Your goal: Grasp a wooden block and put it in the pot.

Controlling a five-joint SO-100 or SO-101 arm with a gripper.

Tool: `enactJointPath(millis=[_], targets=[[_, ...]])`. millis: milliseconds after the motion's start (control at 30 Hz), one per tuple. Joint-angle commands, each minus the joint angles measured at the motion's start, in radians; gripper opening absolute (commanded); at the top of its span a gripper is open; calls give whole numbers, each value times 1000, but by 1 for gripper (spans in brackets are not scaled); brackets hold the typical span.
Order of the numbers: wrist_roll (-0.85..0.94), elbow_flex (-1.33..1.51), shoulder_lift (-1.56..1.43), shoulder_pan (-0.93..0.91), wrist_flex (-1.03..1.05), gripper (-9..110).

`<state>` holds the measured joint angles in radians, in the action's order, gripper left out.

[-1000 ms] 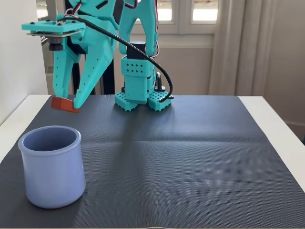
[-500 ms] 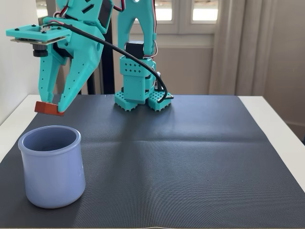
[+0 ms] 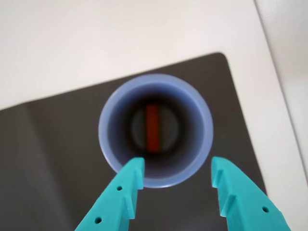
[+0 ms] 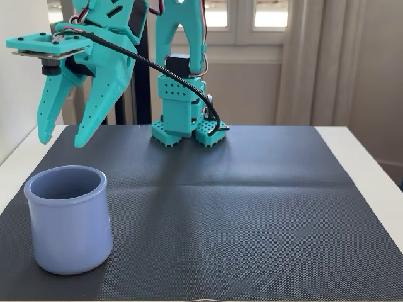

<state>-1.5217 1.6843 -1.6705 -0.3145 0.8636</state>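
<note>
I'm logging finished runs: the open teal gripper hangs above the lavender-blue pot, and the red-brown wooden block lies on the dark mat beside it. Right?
Not quite: the narrow red-brown wooden block lies inside the rounded lavender-blue pot, on its bottom, as the wrist view shows. The rest holds.

A white surface (image 4: 368,170) carries a dark, finely ribbed mat (image 4: 252,207) with a faint crease running across it in the fixed view. At the far side stands a pale beige wall (image 4: 252,94), and above it a white-framed window (image 4: 242,19) lets in bright daylight. Long cream curtains (image 4: 352,63) hang at the far right. A plain light wall (image 4: 16,82) closes the left edge. The light is soft and even.
</note>
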Motion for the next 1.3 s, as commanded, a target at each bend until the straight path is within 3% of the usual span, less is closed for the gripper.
enactJointPath(millis=[0, 167, 300, 600, 867, 1067, 1267], targets=[[21, -40, -6, 9, 0, 7], [46, -40, -15, 41, 2, 2], [187, -49, -28, 60, 58, 0], [813, 11, -316, 87, 249, 0], [1331, 385, -782, 230, 241, 0], [1468, 753, -1187, 270, 219, 0], [1491, 1060, -1537, 273, 230, 0]])
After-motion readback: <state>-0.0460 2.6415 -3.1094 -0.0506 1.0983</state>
